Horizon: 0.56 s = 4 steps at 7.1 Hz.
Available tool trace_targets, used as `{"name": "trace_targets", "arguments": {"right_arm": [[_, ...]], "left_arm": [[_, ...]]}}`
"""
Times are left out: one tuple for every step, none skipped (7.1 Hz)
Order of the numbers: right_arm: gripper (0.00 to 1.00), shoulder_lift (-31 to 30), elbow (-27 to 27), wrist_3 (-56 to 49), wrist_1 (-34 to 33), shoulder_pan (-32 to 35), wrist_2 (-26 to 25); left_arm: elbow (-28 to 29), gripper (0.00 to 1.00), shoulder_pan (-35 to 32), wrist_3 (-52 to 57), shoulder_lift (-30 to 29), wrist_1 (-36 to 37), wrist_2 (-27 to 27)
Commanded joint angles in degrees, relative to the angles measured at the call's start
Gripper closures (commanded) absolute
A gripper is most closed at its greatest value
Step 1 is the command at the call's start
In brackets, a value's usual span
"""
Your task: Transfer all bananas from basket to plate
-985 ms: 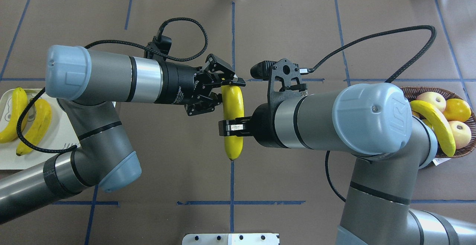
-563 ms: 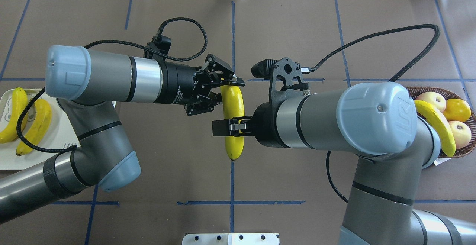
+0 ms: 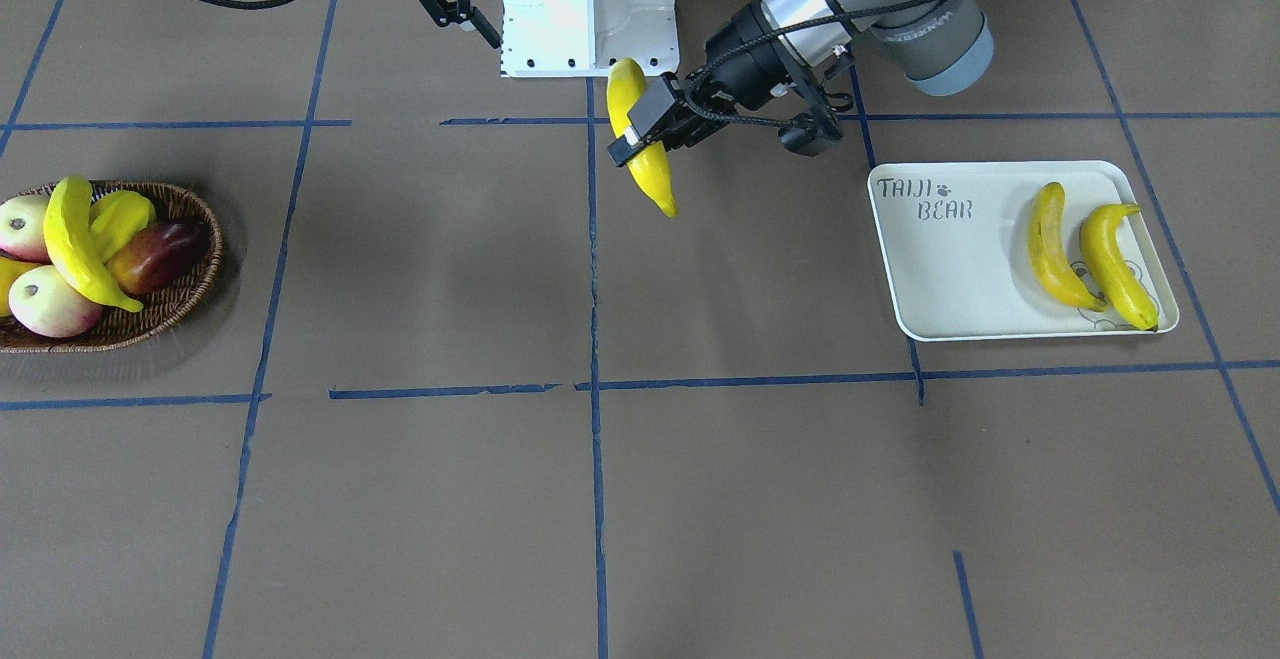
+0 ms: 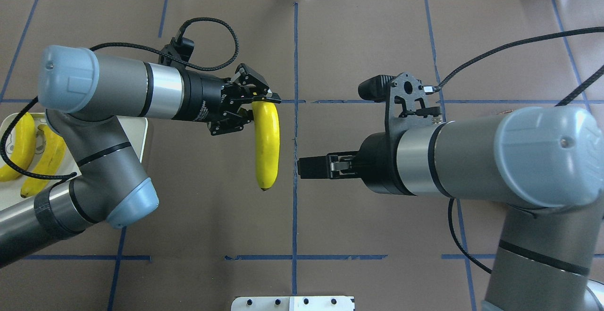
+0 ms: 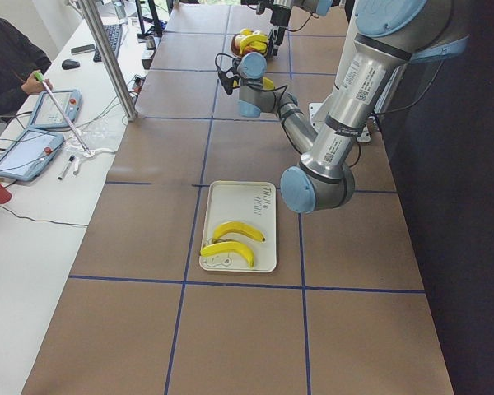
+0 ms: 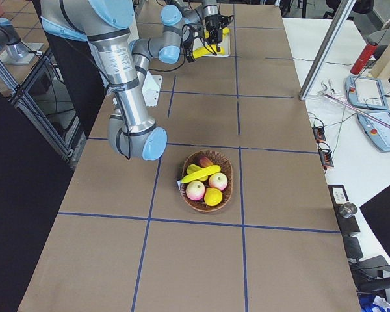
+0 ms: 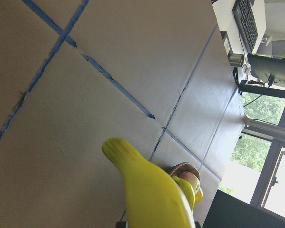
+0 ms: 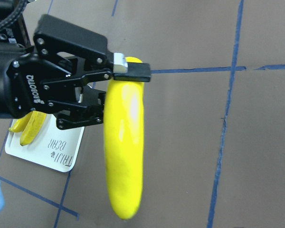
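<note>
At far left, a lone banana [image 3: 72, 244] lies atop other fruit [image 3: 50, 304] in the basket [image 3: 190, 289]. Your right gripper [image 4: 306, 167] hangs empty, fingers spread. At upper centre, your left gripper [image 3: 640, 134] clamps a raised banana [image 3: 655, 179] above the tabletop [image 3: 700, 499]. At right, two bananas [image 3: 1050, 249] lie side by side on the plate [image 3: 950, 269].

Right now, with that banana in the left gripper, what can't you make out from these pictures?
- The basket: all but hidden behind the right arm in the overhead view.
- The plate: in the overhead view, partly covered by the left arm and cut by the left edge.
- The left gripper: out of frame in the left wrist view; only the held banana shows.
- The basket's bottom: covered by the top banana and other fruit in every view.
</note>
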Motion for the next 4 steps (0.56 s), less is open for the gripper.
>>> {"name": "trace_targets", "arguments": {"right_arm": [[0.00, -2.4, 3.4, 0.0, -5.1, 0.9, 0.2], [0.00, -3.1, 3.4, 0.0, -7.3, 1.2, 0.2], [0.00, -3.6, 3.1, -0.1, -7.8, 1.3, 0.2], [0.00, -4.2, 2.9, -0.1, -8.0, 1.7, 0.1]], "left_arm": [[-1.3, 1.00, -6.1, 12.3, 5.0, 12.1, -4.8], [-2.7, 1.00, -6.9, 18.0, 9.4, 14.6, -4.7], [-3.1, 1.00, -8.8, 22.6, 13.1, 14.9, -4.7], [-3.4, 1.00, -9.6, 28.3, 18.4, 14.9, -3.9]]}}
